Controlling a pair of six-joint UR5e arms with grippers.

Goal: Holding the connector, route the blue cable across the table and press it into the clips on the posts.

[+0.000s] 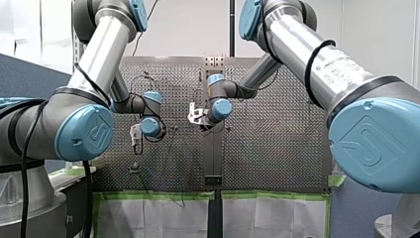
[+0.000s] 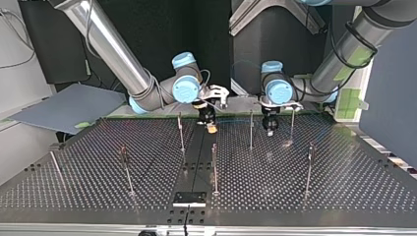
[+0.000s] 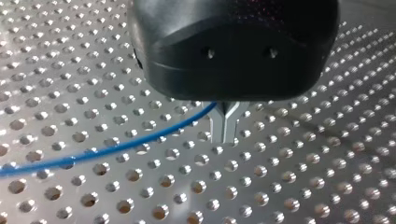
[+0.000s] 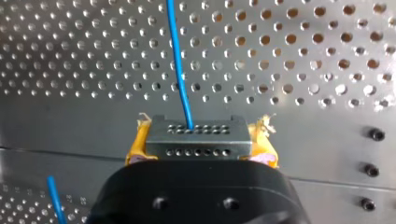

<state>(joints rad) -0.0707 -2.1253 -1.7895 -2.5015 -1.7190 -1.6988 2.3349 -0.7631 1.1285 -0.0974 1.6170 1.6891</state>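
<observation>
In the right wrist view my right gripper (image 4: 200, 145) is shut on a grey connector block (image 4: 196, 135), held between its yellow pads (image 4: 137, 142). The blue cable (image 4: 180, 60) leaves the connector and runs ahead over the perforated table. My left gripper (image 3: 225, 137) has its metal fingers shut on the blue cable (image 3: 116, 149), which trails off to one side just above the holes. Both grippers hang low near the table's far edge in the top view, my right gripper (image 2: 209, 122) left of my left gripper (image 2: 269, 125). They also show in the front view, my left gripper (image 1: 134, 136) and my right gripper (image 1: 195, 114).
Several thin posts stand on the table, among them one (image 2: 180, 130) beside my right gripper, one (image 2: 251, 129) between the grippers and one (image 2: 292, 123) just past my left gripper. More posts (image 2: 214, 167) stand nearer the camera. A black plate (image 2: 189, 198) lies at the near edge.
</observation>
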